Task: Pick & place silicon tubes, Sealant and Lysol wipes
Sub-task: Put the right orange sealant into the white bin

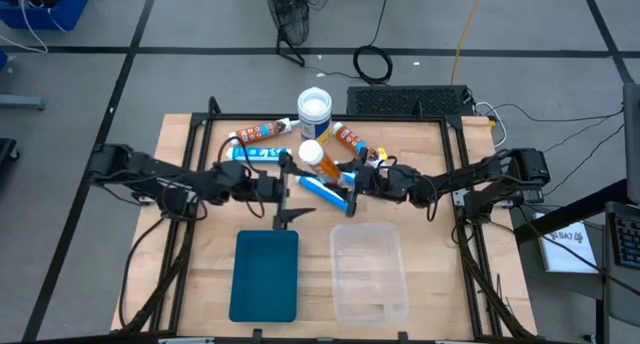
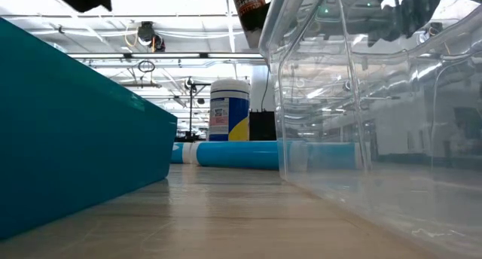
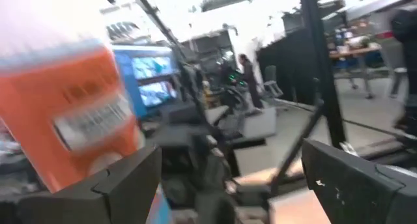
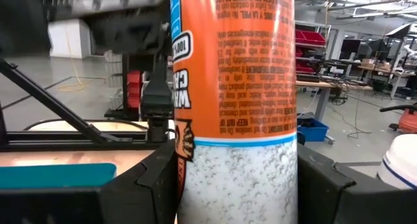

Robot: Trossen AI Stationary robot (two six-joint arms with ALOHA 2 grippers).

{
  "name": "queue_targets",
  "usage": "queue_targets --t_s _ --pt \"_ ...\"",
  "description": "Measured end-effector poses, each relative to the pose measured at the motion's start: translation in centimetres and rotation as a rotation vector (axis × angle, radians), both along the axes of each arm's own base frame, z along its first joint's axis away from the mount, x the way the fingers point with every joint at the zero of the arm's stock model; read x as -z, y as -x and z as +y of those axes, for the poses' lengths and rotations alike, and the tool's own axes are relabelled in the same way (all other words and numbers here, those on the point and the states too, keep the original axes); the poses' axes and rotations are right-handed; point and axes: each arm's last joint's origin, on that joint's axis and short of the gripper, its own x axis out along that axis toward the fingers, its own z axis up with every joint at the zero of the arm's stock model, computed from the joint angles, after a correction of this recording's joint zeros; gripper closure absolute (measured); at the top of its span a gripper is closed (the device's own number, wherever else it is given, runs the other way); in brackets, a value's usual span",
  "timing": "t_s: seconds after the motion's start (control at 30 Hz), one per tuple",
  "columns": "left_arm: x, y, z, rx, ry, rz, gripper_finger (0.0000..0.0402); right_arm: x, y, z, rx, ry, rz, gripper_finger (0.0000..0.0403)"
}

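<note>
An orange sealant tube (image 1: 318, 160) with a white end stands upright in the air over the table's middle; the low view shows its lower end (image 2: 249, 9) well above the table. My right gripper (image 1: 345, 177) is shut on it. My left gripper (image 1: 287, 174) is open just to the tube's left; in its wrist view the tube (image 3: 65, 113) shows beside one finger (image 3: 124, 185). The Lysol wipes (image 1: 314, 107) stand on their base at the far middle and also show in the low view (image 2: 230, 108). My right gripper pinches the tube's grey speckled part (image 4: 241, 178), just past the orange label, between its two fingers (image 4: 156, 178). The fingers come level from the table's right side and lie across the tube. The tube stands upright, lifted clear of the table.
Two red-brown tubes (image 1: 262, 132) (image 1: 350, 139) and a blue-and-white tube (image 1: 258, 154) lie near the wipes. A blue tube (image 1: 325, 191) lies under the grippers. A teal bin (image 1: 266, 274) and a clear bin (image 1: 368, 272) stand at the near side.
</note>
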Motion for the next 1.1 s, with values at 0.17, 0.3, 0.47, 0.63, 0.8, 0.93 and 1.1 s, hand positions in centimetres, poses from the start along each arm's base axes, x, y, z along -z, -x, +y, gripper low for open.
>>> queue_targets --t_s 0.17,0.3,0.47,0.63,0.8,0.93,1.1 --pt "-0.8 -0.6 0.1 -0.061 -0.006 -0.014 0.0039 -0.1 0.0 0.4 -0.002 -0.009 -0.009 0.0195" --pt "-1.0 -0.4 0.2 -0.114 -0.038 -0.016 0.0039 -0.1 0.0 0.6 -0.001 -0.012 -0.006 0.0195" --pt "-1.2 -0.2 0.5 -0.237 -0.082 -0.026 0.0039 -0.1 0.0 0.6 0.008 -0.025 -0.008 0.0195" --pt "-1.8 0.0 1.1 -0.366 -0.053 -0.062 0.0039 0.0 0.0 0.9 -0.043 -0.007 0.007 0.0195" --pt "-1.9 0.2 1.0 -0.44 -0.048 -0.073 0.0039 0.2 0.0 0.9 -0.032 -0.006 0.021 0.0195" --pt "-2.3 0.3 0.8 -0.284 -0.001 -0.123 0.0039 0.3 0.0 1.0 -0.054 0.008 0.032 0.0195" --pt "-2.3 0.2 1.2 -0.148 0.136 -0.12 0.0039 0.1 0.0 0.9 -0.059 0.003 0.014 0.0195"
